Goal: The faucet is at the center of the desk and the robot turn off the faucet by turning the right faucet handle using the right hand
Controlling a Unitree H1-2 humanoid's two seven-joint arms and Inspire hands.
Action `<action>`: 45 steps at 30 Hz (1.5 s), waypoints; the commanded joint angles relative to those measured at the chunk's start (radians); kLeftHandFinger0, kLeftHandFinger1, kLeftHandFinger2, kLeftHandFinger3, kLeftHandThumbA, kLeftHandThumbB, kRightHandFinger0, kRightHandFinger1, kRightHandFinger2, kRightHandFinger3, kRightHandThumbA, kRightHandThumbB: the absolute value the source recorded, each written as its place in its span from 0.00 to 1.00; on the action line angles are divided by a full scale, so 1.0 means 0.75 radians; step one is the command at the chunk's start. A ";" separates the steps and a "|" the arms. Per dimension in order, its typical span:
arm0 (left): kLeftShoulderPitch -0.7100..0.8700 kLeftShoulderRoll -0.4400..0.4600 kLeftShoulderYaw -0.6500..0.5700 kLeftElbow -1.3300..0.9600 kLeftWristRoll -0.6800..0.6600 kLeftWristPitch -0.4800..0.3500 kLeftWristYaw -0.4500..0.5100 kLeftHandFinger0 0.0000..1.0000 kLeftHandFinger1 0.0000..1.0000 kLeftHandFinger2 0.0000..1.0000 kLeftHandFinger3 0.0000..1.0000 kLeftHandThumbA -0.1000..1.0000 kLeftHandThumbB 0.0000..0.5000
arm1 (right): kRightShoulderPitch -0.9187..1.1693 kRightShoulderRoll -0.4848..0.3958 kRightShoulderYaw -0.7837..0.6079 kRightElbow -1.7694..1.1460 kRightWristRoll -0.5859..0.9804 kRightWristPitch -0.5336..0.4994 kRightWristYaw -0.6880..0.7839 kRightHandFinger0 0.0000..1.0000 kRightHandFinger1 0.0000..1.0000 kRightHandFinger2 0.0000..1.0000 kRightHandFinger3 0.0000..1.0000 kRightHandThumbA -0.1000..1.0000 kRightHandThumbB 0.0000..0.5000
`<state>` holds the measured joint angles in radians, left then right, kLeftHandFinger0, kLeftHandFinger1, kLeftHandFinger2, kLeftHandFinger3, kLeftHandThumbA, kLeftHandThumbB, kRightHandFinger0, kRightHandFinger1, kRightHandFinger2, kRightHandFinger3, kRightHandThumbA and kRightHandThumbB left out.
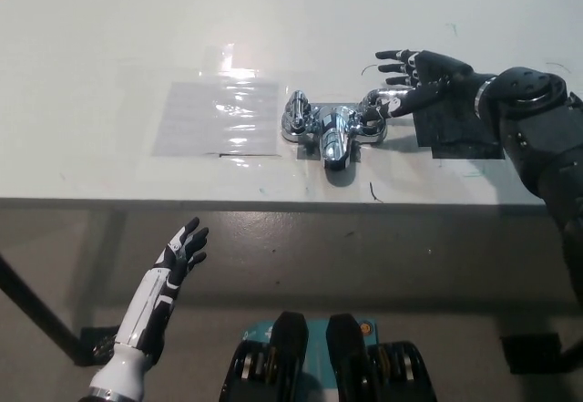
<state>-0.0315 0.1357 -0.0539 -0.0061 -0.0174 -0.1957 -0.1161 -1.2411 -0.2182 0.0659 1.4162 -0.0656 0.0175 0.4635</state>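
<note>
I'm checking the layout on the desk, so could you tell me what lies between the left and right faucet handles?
In the head view, the chrome spout sits between the left handle and the right handle.

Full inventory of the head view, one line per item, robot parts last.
faucet: 1, chrome, centre of the desk, spout toward the robot
left faucet handle: 1, chrome, on the faucet's left end, untouched
right faucet handle: 1, chrome, on the faucet's right end, at the right hand's fingers
clear plastic sheet: 1, transparent, flat on the desk left of the faucet
dark patch: 1, black, flat on the desk right of the faucet, partly under the right arm
desk: 1, white, fills the upper picture
left hand: 1, white with dark fingers, lower left below the desk edge, open, resting
right hand: 1, black, fingers spread, against the right faucet handle
</note>
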 commanded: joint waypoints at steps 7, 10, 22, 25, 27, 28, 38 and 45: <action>-0.017 0.015 -0.002 -0.027 0.002 -0.061 -0.027 1.00 1.00 1.00 1.00 0.98 0.60 | -0.024 0.040 -0.051 -0.023 0.062 -0.041 0.084 1.00 1.00 1.00 1.00 1.00 0.93; -0.021 0.017 0.000 -0.021 0.006 -0.064 -0.026 1.00 1.00 1.00 1.00 0.98 0.60 | -0.023 0.064 -0.051 -0.054 0.071 -0.065 0.168 1.00 1.00 1.00 1.00 1.00 0.92; -0.025 0.016 0.000 -0.025 0.010 -0.059 -0.028 1.00 1.00 1.00 1.00 0.98 0.61 | 0.009 0.120 -0.047 -0.154 0.107 -0.077 0.343 1.00 1.00 1.00 1.00 1.00 0.82; -0.031 0.021 0.002 -0.022 0.003 -0.060 -0.034 1.00 1.00 1.00 1.00 0.98 0.61 | 0.019 0.124 -0.046 -0.165 0.107 -0.075 0.352 1.00 1.00 1.00 1.00 1.00 0.81; -0.035 0.021 0.003 -0.023 0.004 -0.058 -0.033 1.00 1.00 1.00 1.00 0.98 0.61 | 0.026 0.127 -0.043 -0.178 0.108 -0.071 0.358 1.00 1.00 1.00 1.00 1.00 0.80; -0.036 0.022 0.004 -0.022 0.003 -0.056 -0.033 1.00 1.00 1.00 1.00 0.98 0.62 | 0.030 0.129 -0.043 -0.184 0.109 -0.071 0.359 1.00 1.00 1.00 1.00 1.00 0.78; -0.030 0.022 0.005 -0.023 0.009 -0.050 -0.028 1.00 1.00 1.00 1.00 1.00 0.65 | 0.099 0.163 -0.055 -0.267 0.135 -0.058 0.330 1.00 1.00 1.00 1.00 1.00 0.73; -0.030 0.021 0.006 -0.025 0.006 -0.053 -0.028 1.00 1.00 1.00 1.00 0.99 0.62 | 0.166 0.220 -0.127 -0.320 0.162 -0.116 0.136 1.00 1.00 1.00 1.00 1.00 0.70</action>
<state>-0.0449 0.1413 -0.0523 -0.0043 -0.0147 -0.2031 -0.1284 -1.1119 -0.1657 -0.0002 1.2221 -0.0101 -0.0049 0.6035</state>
